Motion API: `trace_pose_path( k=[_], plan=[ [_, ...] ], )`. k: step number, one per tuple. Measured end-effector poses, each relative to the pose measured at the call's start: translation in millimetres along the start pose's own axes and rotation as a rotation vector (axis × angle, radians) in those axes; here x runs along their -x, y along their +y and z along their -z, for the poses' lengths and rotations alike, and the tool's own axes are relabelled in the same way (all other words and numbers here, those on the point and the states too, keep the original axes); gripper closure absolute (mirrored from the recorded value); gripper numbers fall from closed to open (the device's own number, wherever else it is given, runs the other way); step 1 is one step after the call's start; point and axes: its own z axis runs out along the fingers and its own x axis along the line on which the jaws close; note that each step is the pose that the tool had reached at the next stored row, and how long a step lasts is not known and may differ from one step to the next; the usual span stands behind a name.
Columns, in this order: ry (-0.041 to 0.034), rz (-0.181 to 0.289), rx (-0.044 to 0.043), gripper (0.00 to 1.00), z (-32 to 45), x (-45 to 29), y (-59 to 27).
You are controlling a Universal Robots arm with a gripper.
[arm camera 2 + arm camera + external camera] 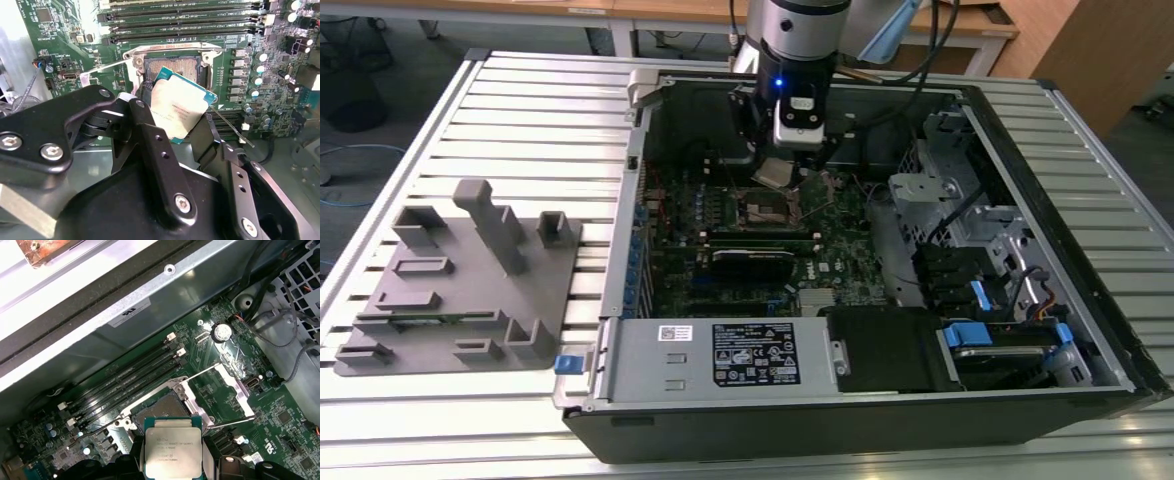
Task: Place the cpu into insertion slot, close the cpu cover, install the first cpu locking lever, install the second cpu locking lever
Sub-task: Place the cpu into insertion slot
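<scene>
Claw (175, 116): I am gripping the cpu (182, 102) by two edges, sparing its underside.
Insertion slot (160, 409): lying bare beneath, cpu cover (197, 402) standing open.

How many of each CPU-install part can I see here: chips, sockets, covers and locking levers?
cpu: 1
insertion slot: 1
cpu cover: 1
locking levers: 2
Total: 5
</scene>
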Motion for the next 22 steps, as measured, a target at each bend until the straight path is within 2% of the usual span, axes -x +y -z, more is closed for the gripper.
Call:
trace_pose_path(
  k=[11,22],
  plan=[
    [-0.0016,-0.038,0.0002,0.46,-2.0,0.0,-0.1],
    [-0.0099,-0.228,-0.0005,0.46,-7.2,0.0,-0.3]
  ],
)
